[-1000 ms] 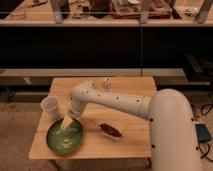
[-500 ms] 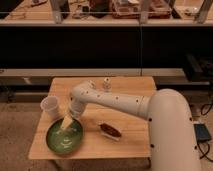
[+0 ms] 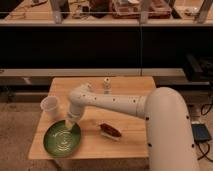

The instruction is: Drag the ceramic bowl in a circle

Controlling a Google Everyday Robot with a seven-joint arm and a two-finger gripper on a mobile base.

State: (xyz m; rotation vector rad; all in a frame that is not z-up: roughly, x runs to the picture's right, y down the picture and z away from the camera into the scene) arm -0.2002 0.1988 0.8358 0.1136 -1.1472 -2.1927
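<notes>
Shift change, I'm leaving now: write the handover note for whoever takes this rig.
The hand is down at the upper-right rim of the ceramic bowl; whether it holds the rim is unclear.
The bowl sits at the table corner nearest the camera, on the view's left. The white cup is just behind it, and the small dish of brown food is to its right.
Done: hand placed at the bowl.
Left: likely the whole circle drag; mind the cup.

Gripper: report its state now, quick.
Gripper: down at the upper right rim of the ceramic bowl; open, closed or holding, it cannot be told.
</notes>
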